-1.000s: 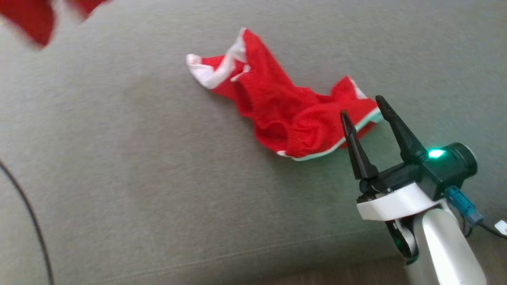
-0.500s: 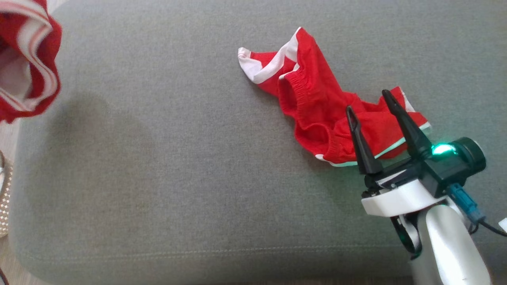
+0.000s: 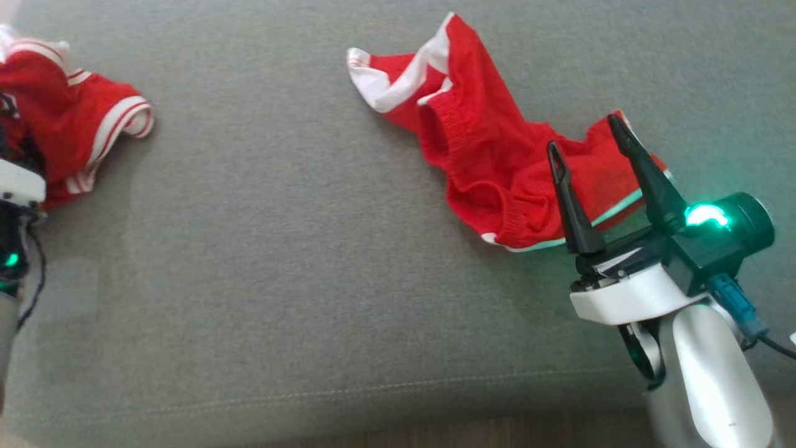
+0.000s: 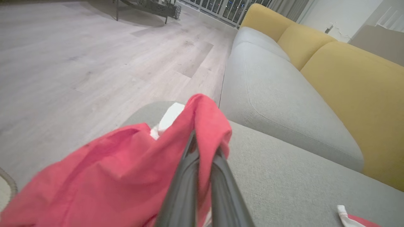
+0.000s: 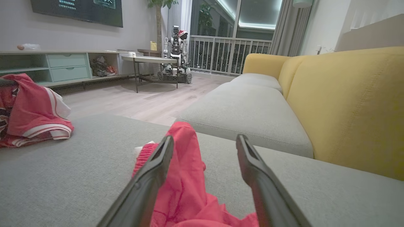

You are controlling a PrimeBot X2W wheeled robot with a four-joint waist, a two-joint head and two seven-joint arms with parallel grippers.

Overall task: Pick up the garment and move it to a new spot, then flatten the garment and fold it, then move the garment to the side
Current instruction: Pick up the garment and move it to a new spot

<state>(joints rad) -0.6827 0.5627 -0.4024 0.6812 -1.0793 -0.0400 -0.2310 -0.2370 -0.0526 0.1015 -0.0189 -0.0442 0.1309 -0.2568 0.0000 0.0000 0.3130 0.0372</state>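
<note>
A red garment with white stripes [image 3: 81, 137] is bunched at the left end of the grey cushion [image 3: 280, 280]. My left gripper [image 4: 205, 145] is shut on a fold of it, and the cloth drapes over the fingers in the left wrist view. The same garment [image 5: 31, 110] shows at the left of the right wrist view. A second red garment with white and mint trim [image 3: 485, 155] lies crumpled on the cushion's right half. My right gripper [image 3: 584, 132] stands open just above its near right end, holding nothing. In the right wrist view that red cloth [image 5: 186, 176] lies between the fingers.
The cushion's front edge runs along the bottom of the head view, with wooden floor [image 4: 79, 63] beyond it. A yellow backrest [image 5: 347, 104] rises behind the grey seats. A low table and a TV unit stand far off across the room.
The head view has shifted. The striped garment in my left gripper has come down from the upper left onto the cushion's left end. My right gripper stays open by the second garment.
</note>
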